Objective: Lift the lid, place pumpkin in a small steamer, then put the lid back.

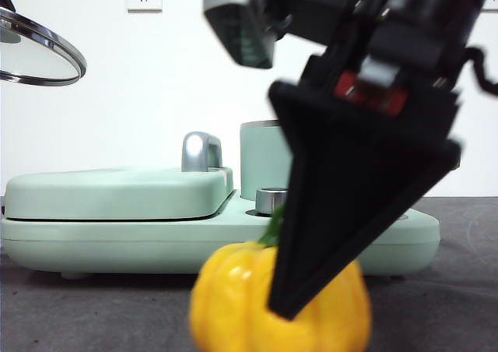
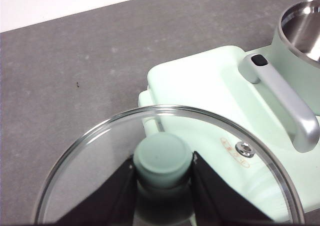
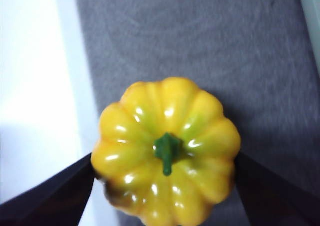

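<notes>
The yellow-orange ribbed pumpkin (image 3: pixel 165 151) with a green stem sits between the two black jaws of my right gripper (image 3: pixel 165 162), which press on its opposite sides. In the front view the pumpkin (image 1: pixel 233 305) is low and near, in front of the appliance, with one jaw of the right gripper (image 1: pixel 292 293) covering its right part. High at the left, the glass lid (image 1: pixel 39 52) hangs tilted in the air. My left gripper (image 2: pixel 163 162) is shut on its mint-green knob (image 2: pixel 162 156). The small steamer (image 1: pixel 263 161) stands uncovered, its steel inside (image 2: pixel 302 26) showing.
A flat mint-green griddle cover (image 1: pixel 117 192) with a chrome handle (image 1: pixel 201 151) lies left of the steamer on the wide appliance base (image 1: pixel 156 243). A steel dial (image 1: pixel 270 200) sits on the base in front of the pot. The table is dark grey, with a white wall behind.
</notes>
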You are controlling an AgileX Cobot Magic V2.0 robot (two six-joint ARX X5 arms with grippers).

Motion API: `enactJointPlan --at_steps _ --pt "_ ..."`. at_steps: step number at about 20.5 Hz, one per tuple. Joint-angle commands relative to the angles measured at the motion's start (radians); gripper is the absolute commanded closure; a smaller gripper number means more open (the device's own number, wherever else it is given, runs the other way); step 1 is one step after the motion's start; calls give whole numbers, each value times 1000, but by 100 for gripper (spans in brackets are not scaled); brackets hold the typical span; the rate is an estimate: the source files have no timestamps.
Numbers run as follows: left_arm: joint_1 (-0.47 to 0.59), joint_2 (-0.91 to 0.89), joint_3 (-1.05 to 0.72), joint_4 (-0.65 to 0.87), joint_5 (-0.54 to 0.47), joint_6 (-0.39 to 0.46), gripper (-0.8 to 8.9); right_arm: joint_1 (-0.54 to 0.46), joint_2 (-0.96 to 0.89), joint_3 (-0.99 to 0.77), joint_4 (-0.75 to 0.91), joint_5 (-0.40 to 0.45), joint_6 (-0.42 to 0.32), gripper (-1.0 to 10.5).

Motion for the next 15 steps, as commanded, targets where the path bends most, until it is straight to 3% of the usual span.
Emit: enactJointPlan --at_steps 1,10,15 --pt "-2 -2 15 27 -4 6 797 7 -43 24 -45 38 82 587" --pt "-2 -2 15 27 -4 6 797 -27 -199 36 -216 202 306 587" --pt "-2 -2 15 27 -4 6 797 -80 -258 88 -353 255 373 587"
